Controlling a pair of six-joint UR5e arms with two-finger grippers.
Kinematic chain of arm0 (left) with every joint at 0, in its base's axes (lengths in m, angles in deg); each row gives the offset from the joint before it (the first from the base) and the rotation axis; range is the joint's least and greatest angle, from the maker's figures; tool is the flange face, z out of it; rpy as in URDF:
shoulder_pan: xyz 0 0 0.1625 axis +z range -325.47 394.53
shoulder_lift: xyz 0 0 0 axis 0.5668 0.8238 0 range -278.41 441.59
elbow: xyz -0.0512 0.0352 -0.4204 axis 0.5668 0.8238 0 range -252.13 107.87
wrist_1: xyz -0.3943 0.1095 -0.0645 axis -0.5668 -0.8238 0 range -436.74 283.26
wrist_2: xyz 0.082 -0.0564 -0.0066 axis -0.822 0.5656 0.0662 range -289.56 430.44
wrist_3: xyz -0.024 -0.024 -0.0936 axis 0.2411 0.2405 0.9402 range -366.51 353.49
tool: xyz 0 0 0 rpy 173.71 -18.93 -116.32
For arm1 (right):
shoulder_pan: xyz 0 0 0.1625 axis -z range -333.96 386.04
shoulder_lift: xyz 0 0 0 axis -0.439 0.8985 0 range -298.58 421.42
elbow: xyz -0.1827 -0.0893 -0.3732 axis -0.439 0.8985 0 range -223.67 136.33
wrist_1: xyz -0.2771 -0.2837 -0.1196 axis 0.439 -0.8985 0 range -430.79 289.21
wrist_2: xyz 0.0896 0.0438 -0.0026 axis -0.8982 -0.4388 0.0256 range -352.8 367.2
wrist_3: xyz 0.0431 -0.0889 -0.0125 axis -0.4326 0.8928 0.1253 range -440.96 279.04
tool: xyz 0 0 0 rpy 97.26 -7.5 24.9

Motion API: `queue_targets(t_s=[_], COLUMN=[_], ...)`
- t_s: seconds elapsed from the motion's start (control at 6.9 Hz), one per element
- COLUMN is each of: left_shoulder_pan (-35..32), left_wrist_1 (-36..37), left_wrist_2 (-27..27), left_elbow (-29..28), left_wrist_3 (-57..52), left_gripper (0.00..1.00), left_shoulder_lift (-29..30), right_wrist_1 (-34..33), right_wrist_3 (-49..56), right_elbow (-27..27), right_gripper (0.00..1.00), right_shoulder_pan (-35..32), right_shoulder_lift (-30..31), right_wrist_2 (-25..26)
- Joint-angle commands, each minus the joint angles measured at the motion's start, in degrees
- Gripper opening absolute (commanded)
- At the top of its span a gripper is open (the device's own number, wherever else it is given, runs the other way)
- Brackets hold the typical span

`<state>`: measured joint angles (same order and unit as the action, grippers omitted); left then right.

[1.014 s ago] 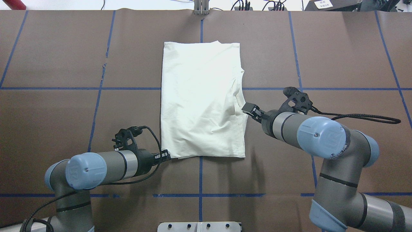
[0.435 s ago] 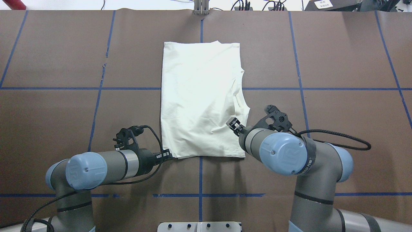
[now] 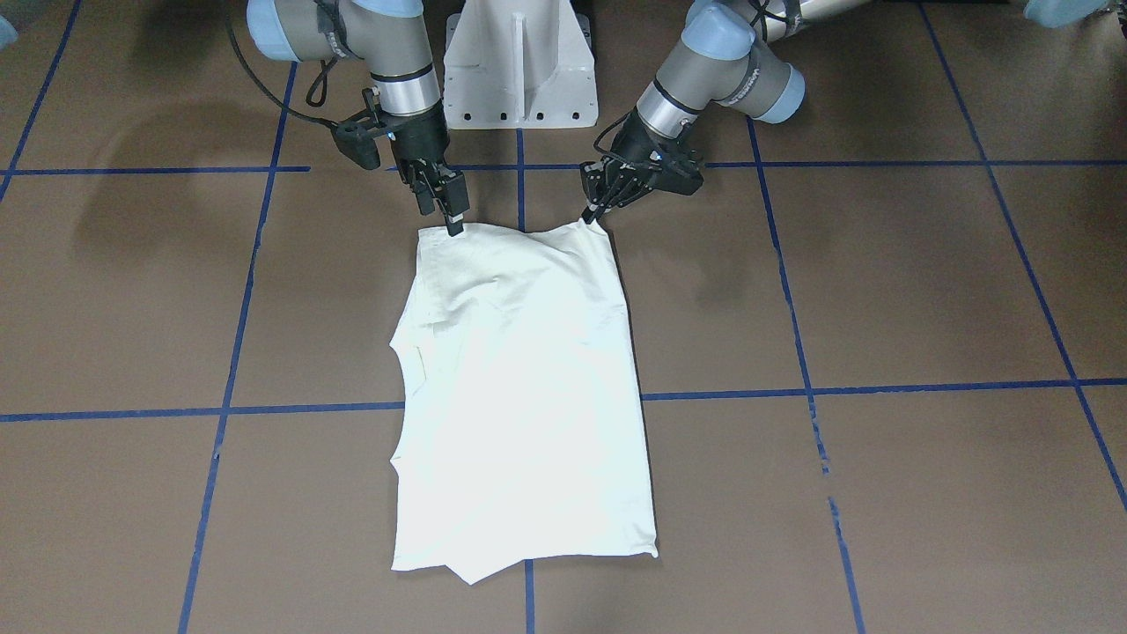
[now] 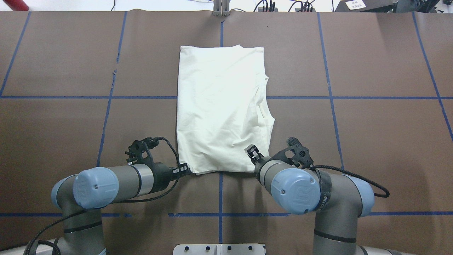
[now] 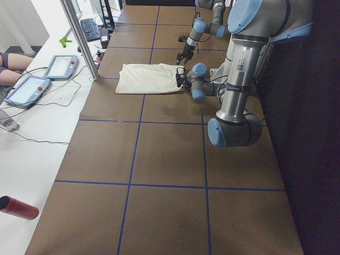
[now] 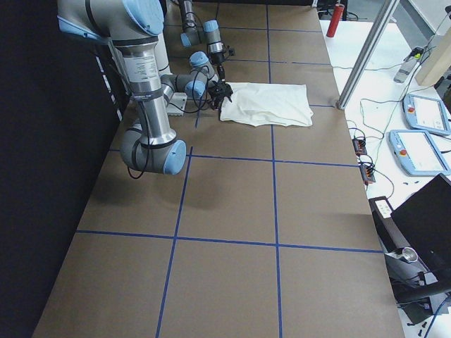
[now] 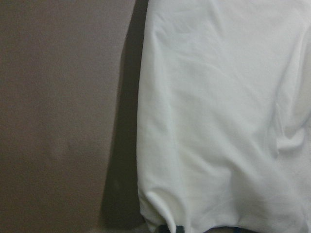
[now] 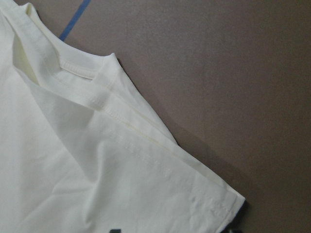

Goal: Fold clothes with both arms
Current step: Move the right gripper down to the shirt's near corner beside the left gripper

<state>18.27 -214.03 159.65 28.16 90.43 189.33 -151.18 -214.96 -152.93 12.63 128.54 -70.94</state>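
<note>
Cream shirt point(image 4: 219, 106) lies folded, plain side up, in the middle of the brown table point(image 4: 70, 124). The left gripper point(image 3: 589, 214) pinches the shirt's corner nearest it. The right gripper point(image 3: 453, 224) touches the other near corner, its fingers mostly open.

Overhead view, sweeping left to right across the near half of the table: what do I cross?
From the left: left arm's blue joint cap → left gripper → shirt → right arm's blue joint cap.
</note>
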Motion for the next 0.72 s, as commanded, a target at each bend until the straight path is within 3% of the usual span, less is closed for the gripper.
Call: queue_targets(t_s=[0.0,0.58], left_shoulder_pan=[0.0,0.0], left_wrist_1=[0.0,0.0], left_wrist_2=[-0.2,-0.2], left_elbow=[0.1,0.0], left_wrist_3=[0.0,0.0], left_gripper=[0.00,0.00], left_shoulder_lift=[0.0,0.0], right_wrist_1=[0.0,0.1], right_wrist_3=[-4.5,-4.7], right_elbow=[3.0,7.6], right_gripper=[0.82,0.87], right_shoulder_pan=[2.2,2.2], right_shoulder_lift=[-1.2,-4.9], right_wrist_2=[2.5,4.0])
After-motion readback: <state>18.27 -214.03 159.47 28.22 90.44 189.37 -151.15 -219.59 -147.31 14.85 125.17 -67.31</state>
